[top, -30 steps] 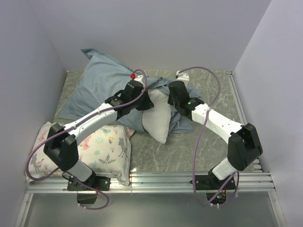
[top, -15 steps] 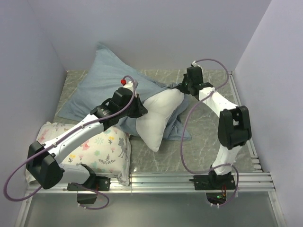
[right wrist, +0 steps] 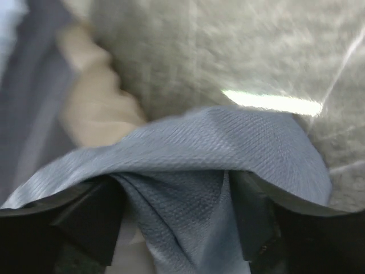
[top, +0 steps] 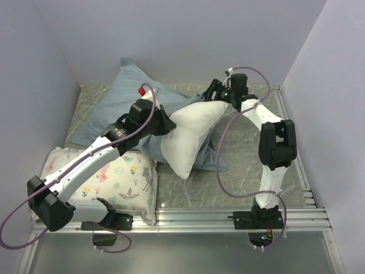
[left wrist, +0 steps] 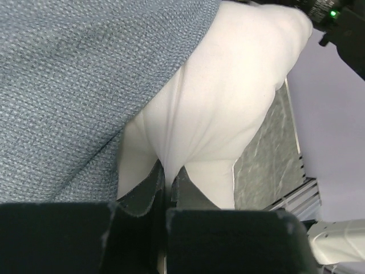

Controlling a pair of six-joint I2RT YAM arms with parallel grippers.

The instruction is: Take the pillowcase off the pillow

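Observation:
The plain white pillow (top: pixel 191 134) sticks halfway out of the slate-blue pillowcase (top: pixel 122 94) in the middle of the table. My left gripper (top: pixel 163 127) is shut on a pinch of the pillow's white fabric (left wrist: pixel 228 97), with pillowcase cloth (left wrist: pixel 74 74) just to its left; the jaws (left wrist: pixel 170 177) meet on the fold. My right gripper (top: pixel 214 91) is at the pillow's far corner, open. Its fingers (right wrist: pixel 91 222) stand wide apart, and blue pillowcase cloth (right wrist: pixel 228 148) lies loosely draped over and between them.
A second pillow printed with flowers and deer (top: pixel 122 177) lies at the near left, under my left arm. Grey walls close in the left, back and right. A metal rail (top: pixel 217 217) runs along the near edge of the marbled tabletop (top: pixel 245 165).
My right arm moved a little further back with the pillowcase edge, then opened its jaws. The left gripper kept its grip and more white pillow shows.

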